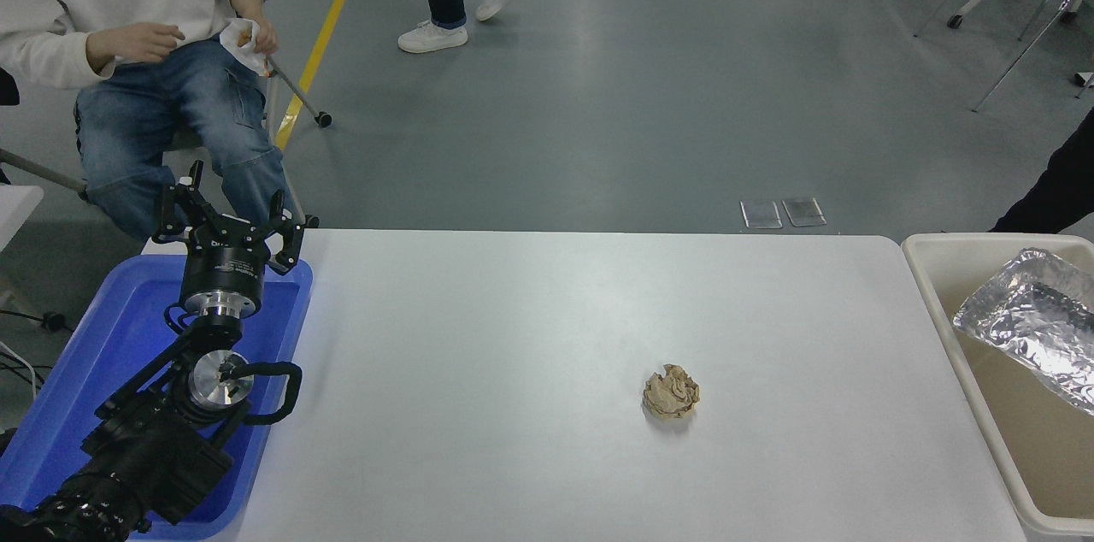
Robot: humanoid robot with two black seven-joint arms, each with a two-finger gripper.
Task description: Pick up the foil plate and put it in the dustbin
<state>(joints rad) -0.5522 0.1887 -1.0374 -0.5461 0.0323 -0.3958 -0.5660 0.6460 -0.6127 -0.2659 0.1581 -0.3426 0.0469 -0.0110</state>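
The foil plate [1030, 324], shiny crinkled silver, hangs tilted over the cream dustbin [940, 315] at the table's right edge. My right gripper is opening to release it. My left gripper [229, 213] is parked at the lower left over the blue tray, its fingers spread open and empty. My right arm and gripper are out of view.
A small crumpled brown paper ball [671, 392] lies on the white table [530, 328], right of centre. A blue plastic tray [102, 354] sits under my left arm. A seated person [145, 55] is at the far left; another person walks behind.
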